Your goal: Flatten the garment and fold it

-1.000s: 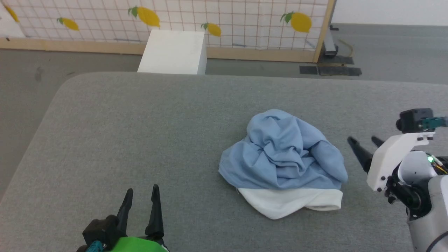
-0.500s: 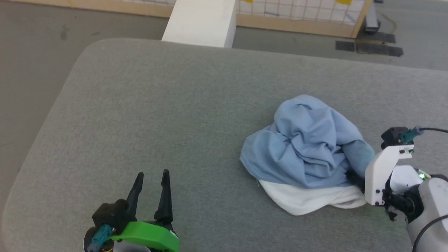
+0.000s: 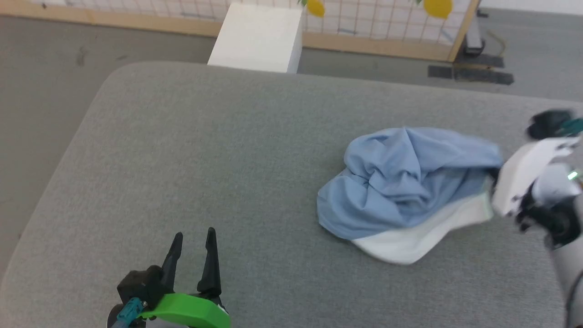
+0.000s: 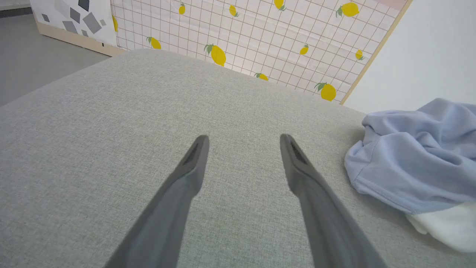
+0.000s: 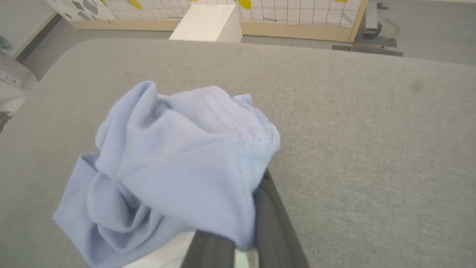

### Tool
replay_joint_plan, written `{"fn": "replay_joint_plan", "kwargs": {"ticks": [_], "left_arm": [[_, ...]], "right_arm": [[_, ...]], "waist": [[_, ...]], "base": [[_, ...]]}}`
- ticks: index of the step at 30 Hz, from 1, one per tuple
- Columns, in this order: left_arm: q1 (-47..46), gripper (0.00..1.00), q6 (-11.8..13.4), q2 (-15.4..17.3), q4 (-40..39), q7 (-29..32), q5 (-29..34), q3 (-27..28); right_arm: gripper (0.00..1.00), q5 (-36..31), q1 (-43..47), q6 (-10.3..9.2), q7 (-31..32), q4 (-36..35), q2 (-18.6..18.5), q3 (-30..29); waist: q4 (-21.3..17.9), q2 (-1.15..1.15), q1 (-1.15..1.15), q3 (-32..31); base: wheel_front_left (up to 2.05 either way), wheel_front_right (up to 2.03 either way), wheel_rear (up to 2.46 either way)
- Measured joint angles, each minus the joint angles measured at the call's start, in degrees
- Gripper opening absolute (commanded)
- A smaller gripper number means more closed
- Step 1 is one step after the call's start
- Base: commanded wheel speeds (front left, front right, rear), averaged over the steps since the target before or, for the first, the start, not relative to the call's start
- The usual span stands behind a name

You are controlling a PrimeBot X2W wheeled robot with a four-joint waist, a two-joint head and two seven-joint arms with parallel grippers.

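Right pincer (image 5: 264, 182) is squeezed tight on a blue fold at the right side of the garment (image 3: 401, 182). Left pincer (image 3: 194, 233) has its two fingers spread wide. It holds nothing and sits well apart from the garment. I count one big grey padded table (image 3: 205, 159), one garment bunched up on its right half with white under the blue, one white box (image 3: 257, 38) past the far edge, and two pincers.

A grey fabric table (image 3: 205, 150), a white box (image 3: 257, 38) behind, a lemon-print screen (image 3: 378, 18) beyond.
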Motion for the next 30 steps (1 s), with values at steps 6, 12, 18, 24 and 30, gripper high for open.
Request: {"fn": "replay_joint_plan", "kwargs": {"ticks": [6, 12, 18, 24, 30], "left_arm": [[1.1, 1.00, -0.2, -0.1, -0.2, 0.0, 0.0, 0.4], [2.6, 1.00, -0.2, -0.1, -0.2, 0.0, 0.0, 0.5], [2.6, 1.00, -0.2, 0.2, 0.0, 0.4, -0.1, 0.4], [2.6, 1.00, -0.2, 0.5, 0.1, 0.5, -0.2, 0.3], [3.2, 1.00, -0.1, 0.5, 0.4, 0.5, -0.5, -0.5]], "right_arm": [[0.00, 0.4, 1.0, -0.01, 1.4, -5.0, -4.0, -9.3], [0.00, -0.4, 15.6, -0.01, 5.8, -8.9, -4.6, -17.5], [0.21, -2.5, 27.5, -0.01, 7.2, -8.8, 0.5, -19.1], [1.00, -3.7, 27.4, -0.01, 6.2, -12.7, 1.5, -18.8], [1.00, -1.5, 22.4, -0.01, 8.9, -25.7, -0.3, -15.7]], "waist": [[-1.9, 0.00, 0.00, -2.4], [-2.6, 0.00, 0.00, -2.6], [-2.6, 0.00, 0.00, -2.5], [-3.1, 0.00, 0.00, -3.6], [-3.4, 0.00, 0.00, -5.4]], "base": [[0.00, 0.00, 0.00], [0.00, 0.00, 0.00], [0.00, 0.00, 0.00], [0.00, 0.00, 0.00], [0.00, 0.00, 0.00]]}}
